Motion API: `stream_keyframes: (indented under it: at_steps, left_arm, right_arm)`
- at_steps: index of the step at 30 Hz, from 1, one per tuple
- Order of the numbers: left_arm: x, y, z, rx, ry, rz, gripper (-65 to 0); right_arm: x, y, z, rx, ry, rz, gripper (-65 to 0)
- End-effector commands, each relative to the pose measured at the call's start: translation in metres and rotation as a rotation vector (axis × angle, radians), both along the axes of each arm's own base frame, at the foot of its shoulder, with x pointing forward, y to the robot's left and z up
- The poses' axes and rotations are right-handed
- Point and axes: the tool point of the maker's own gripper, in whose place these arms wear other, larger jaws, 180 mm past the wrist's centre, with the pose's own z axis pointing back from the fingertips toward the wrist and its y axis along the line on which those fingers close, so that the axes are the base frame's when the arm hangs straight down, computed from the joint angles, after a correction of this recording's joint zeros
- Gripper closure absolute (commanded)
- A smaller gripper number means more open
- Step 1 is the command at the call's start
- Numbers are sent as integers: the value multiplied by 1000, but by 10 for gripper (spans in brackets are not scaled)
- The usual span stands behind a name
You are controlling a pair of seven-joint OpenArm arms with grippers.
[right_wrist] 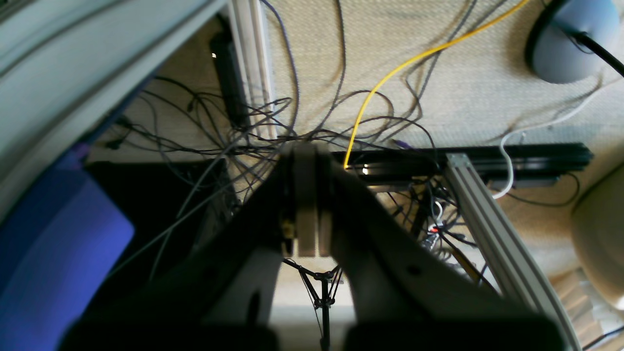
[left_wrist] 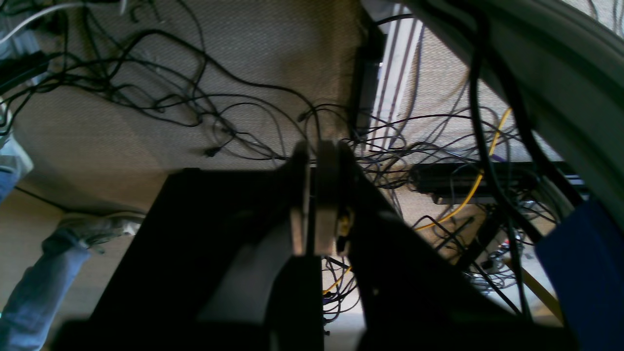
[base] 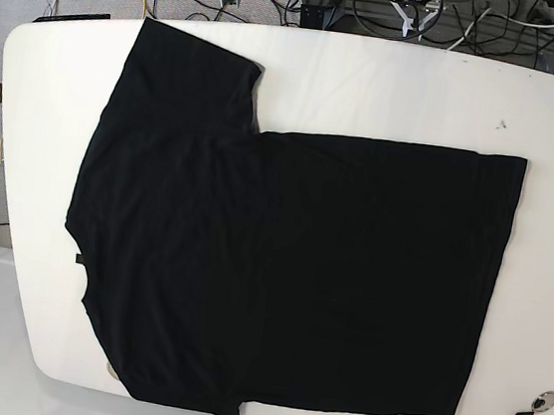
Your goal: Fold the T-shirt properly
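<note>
My left gripper closed, empty, tangled black cables beyond jaws. My right gripper closed, empty, yellow cable beyond. Large black cloth T-shirt flat on white table, nowhere near jaws.

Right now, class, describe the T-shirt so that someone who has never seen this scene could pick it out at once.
Find the white rounded table filling the base view. Spread flat across most of it lies the T-shirt, sleeves towards the left and hem on the right. It is plain black, the only cloth on the table.
</note>
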Motion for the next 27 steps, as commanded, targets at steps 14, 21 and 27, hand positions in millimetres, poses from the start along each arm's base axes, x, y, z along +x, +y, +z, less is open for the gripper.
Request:
stream_keyframes:
  at_steps: [14, 21, 27]
  left_arm:
    - [-2, 7, 0, 12, 0, 6, -18]
    - [-7, 8, 0, 16, 9, 6, -19]
    - [-10, 8, 0, 16, 20, 10, -20]
  right_arm:
    - [-3, 4, 0, 32, 8, 0, 0]
    - [-7, 5, 1, 38, 12, -2, 0]
    - [-7, 5, 1, 36, 12, -5, 0]
